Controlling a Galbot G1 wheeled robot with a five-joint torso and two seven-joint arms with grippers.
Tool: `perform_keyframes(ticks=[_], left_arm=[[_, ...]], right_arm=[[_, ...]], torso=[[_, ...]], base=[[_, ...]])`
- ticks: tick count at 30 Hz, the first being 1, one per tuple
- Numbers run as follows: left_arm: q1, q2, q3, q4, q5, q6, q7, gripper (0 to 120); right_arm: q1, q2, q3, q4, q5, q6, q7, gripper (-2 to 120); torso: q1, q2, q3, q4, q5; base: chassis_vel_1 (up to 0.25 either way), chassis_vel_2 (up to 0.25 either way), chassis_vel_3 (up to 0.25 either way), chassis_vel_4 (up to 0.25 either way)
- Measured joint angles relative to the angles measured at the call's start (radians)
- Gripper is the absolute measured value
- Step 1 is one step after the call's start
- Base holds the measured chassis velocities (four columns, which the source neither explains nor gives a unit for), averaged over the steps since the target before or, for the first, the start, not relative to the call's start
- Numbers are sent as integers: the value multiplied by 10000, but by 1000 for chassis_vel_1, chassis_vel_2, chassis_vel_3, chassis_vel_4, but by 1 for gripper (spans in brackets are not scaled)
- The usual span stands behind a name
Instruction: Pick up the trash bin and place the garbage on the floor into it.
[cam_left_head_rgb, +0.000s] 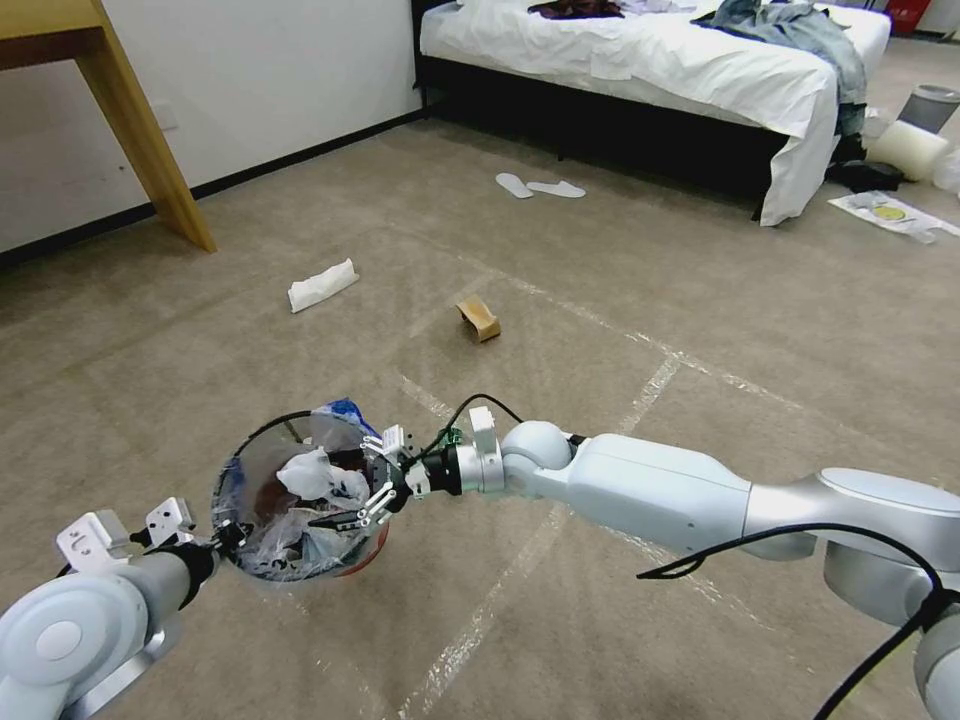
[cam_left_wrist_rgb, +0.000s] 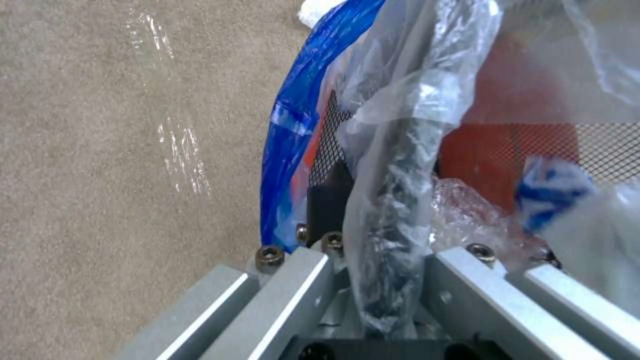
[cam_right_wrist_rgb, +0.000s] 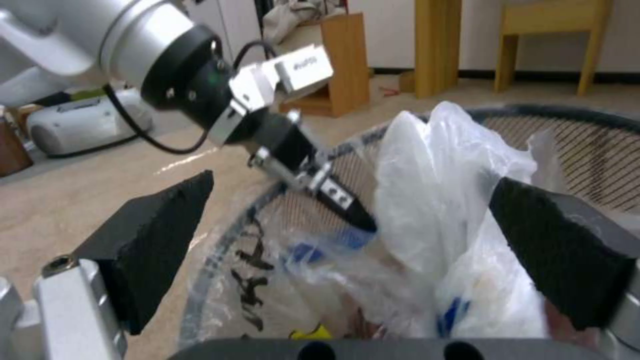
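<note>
The red-orange trash bin (cam_left_head_rgb: 355, 562) with its clear, blue-edged liner hangs just above the floor (cam_left_head_rgb: 620, 300). My left gripper (cam_left_head_rgb: 225, 535) is shut on its black rim (cam_left_wrist_rgb: 393, 240), liner pinched in with it. My right gripper (cam_left_head_rgb: 368, 492) stands open over the bin's mouth, its black pads (cam_right_wrist_rgb: 157, 240) wide apart. A crumpled white piece of garbage (cam_right_wrist_rgb: 433, 200) lies loose in the bin between them, on top of other litter. On the carpet farther off lie a white tissue (cam_left_head_rgb: 322, 285) and a brown carton (cam_left_head_rgb: 480, 318).
A bed (cam_left_head_rgb: 650, 60) stands at the back with two white slippers (cam_left_head_rgb: 540, 187) in front of it. A wooden table leg (cam_left_head_rgb: 150, 140) is at the back left. A grey bin (cam_left_head_rgb: 932, 105) and clutter sit at the far right. Tape lines cross the carpet.
</note>
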Motion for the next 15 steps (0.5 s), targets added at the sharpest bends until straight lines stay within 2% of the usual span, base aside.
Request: perform_keyframes(ticks=[9, 15], left_arm=[[15, 35, -42, 29, -37, 18, -37, 0], [-37, -12, 15, 125, -30, 22, -64, 0]], right_arm=[[-13, 2, -499, 106, 3, 36, 149, 100], [405, 404, -740, 97, 270, -26, 194, 100]], torso=[[0, 0, 1, -2, 1], [0, 0, 0, -2, 0]], base=[[0, 0, 0, 0], [0, 0, 0, 0]])
